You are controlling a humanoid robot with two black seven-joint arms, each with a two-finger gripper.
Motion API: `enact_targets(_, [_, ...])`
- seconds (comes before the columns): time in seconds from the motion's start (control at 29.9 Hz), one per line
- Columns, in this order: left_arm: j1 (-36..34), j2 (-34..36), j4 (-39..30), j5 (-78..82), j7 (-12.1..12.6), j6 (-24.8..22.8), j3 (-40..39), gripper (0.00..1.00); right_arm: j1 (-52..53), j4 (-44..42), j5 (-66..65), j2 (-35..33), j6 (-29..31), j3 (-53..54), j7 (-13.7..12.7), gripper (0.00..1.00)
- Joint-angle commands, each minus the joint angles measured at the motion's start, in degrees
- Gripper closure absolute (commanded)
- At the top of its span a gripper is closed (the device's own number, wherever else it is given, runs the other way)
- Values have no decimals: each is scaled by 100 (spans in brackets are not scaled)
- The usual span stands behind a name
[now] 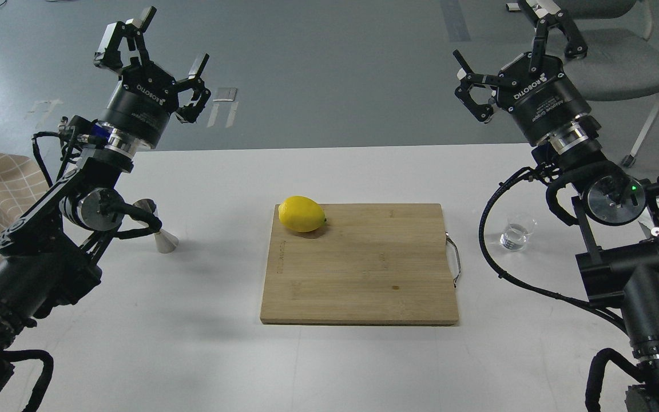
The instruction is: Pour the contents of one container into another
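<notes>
1. Nothing is done yet: both your hands are raised over the far edge of the desk [364, 366], holding nothing.
2. Left hand [152, 43] and right hand [515, 43] have the fingers apart.
3. The glass [517, 233] stands near the right edge, the steel jigger [161, 232] near the left edge, partly hidden.
4. Grasping, carrying and pouring all remain.

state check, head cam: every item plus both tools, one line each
left tool: open, empty, raised above the table's far edge
right tool: open, empty, raised
glass tumbler: upright on the table, right of the board, untouched
jigger: upright on the table, left side, partly hidden by the left arm
lemon: whole, lying on the board's far left corner
cutting board: flat, handle to the right
</notes>
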Motion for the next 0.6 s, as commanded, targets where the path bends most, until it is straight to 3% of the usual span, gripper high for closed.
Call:
enact_targets(0.0, [-1, -9, 18, 1, 0, 0, 0, 2, 0, 0, -1, 0, 0, 0, 0, 0])
enact_targets(0.57, [-10, 61, 18, 1, 0, 0, -123, 2, 18, 0, 0, 0, 0, -9, 0, 0])
